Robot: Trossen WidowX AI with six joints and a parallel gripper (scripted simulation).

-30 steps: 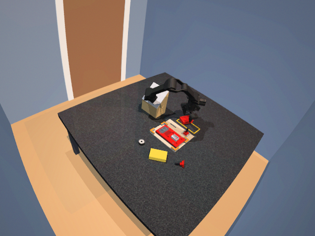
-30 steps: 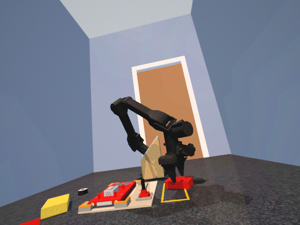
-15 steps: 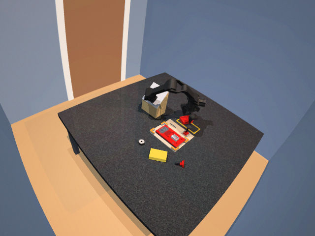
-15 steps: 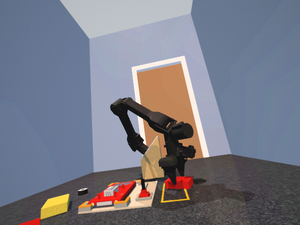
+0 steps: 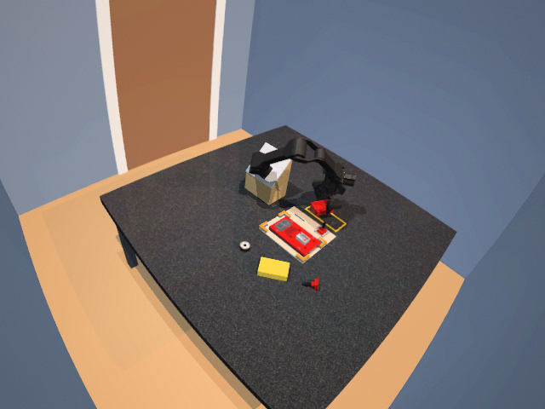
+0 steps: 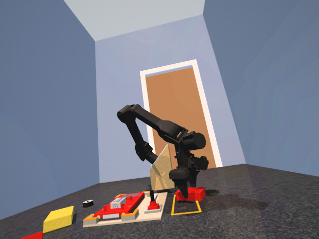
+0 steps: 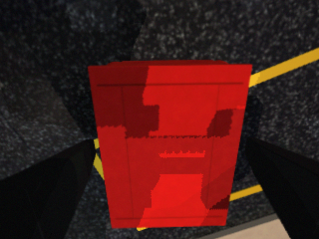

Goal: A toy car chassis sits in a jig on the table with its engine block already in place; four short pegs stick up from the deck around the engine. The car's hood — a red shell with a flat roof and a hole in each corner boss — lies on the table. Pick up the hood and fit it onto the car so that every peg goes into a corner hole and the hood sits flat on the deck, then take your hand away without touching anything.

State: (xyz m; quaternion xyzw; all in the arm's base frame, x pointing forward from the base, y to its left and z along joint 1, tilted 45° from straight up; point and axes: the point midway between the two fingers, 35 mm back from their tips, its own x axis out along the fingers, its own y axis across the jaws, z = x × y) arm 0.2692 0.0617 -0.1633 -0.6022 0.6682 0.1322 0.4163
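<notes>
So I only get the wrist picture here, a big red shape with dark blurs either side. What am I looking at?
Observer: That red shape is the hood, lying on the table at the far end of a yellow outline.
Operator: And the dark blurs?
Observer: They are the fingers of the gripper, open, reaching down around the hood without gripping it.
Operator: Where does the hood go?
Observer: Onto the car chassis in its jig, beside the outline; its grey engine block is uncovered.
</notes>
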